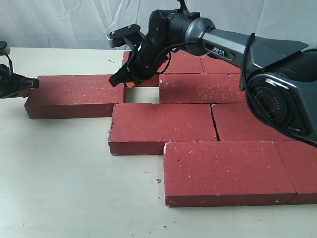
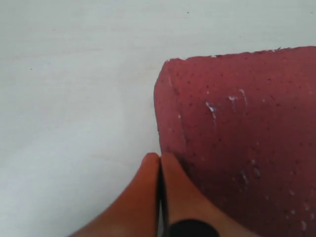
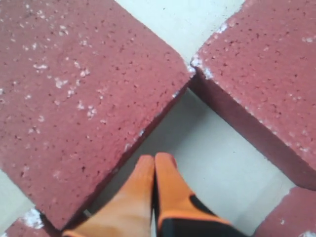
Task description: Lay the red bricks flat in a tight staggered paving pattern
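White counter (image 1: 59, 188). L gripper (image 2: 159, 159), closed empty, at end of left brick (image 1: 74, 91); R gripper (image 3: 155, 159), closed empty, sits in gap (image 1: 142, 94). I risk pinching it if brick slides.

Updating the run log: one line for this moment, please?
left hand: shut, at end of left brick | right hand: shut, tip over gap

I work over a flat off-white tabletop (image 1: 64, 168), a small red chip (image 1: 157, 180) lying loose on it; a wrinkled white cloth backdrop (image 1: 59, 22) hangs behind.
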Controlling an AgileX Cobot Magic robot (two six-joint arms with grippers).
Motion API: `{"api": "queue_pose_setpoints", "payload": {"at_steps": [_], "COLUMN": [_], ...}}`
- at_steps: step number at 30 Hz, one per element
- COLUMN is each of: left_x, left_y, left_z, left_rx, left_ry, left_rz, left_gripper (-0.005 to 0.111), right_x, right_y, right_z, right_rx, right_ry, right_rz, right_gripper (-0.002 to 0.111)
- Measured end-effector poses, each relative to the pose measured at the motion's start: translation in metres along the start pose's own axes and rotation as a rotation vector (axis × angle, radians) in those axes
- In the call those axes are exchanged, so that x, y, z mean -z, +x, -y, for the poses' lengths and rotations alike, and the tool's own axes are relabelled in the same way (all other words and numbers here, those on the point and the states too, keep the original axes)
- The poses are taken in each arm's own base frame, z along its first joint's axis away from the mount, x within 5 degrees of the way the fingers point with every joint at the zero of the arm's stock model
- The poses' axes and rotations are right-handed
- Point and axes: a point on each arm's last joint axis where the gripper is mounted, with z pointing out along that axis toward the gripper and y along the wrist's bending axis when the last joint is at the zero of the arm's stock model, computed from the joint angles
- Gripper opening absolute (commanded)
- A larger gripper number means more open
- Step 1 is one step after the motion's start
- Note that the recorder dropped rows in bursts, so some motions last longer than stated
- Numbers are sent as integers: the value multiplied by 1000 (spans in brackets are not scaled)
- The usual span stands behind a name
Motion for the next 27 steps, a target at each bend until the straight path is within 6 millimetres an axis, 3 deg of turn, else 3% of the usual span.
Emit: {"api": "queue_pose_setpoints", "payload": {"at_steps": [13,22,27], "left_x": [-17,-21,-21], "left_y": [1,0,0], "left_z": [16,23,25], "left_rx": [-39,-51,-53], "left_ry": [35,52,65], "left_rz": [-14,-18,-21], "left_gripper": [0,0,0], "right_x": [3,57,87], "right_y": [2,-9,-6], "right_z": [5,20,43], "right_rx": [63,132,72], "right_ry": [62,263,327], "right_rz": [-34,-80,-106], "right_gripper": [-1,-1,-1]}}
